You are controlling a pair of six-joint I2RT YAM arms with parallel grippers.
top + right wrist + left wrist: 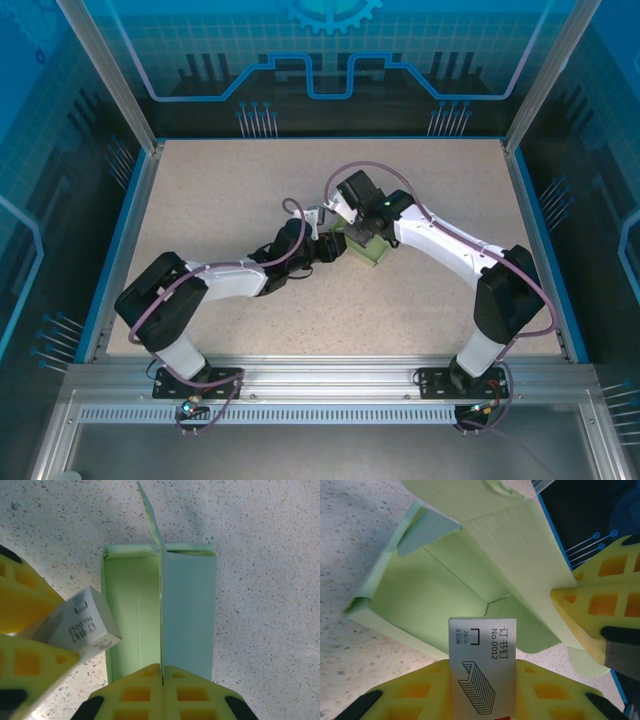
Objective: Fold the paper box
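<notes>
Paper box [362, 245] sits abt mid-table [220, 200], clear of all edges, half-formed. Right gripper [162, 672] is pinched on its upright centre flap; left gripper [482, 680] clamps a white staple carton [482, 645] at its mouth. Thin card looks light & crease-prone, so prob. best held by flap edges.

We saw a pale mint-green paper box [187, 615], a white staple box [482, 665] printed black, yellow fingers [145, 680], a beige speckled table [260, 555].

A speckled beige table [220, 200], edged in blue, is seen from above. The paper box [366, 250], pale mint-green, is set directly on it, just toward three o'clock from the table's middle, its open side turned upward.
</notes>
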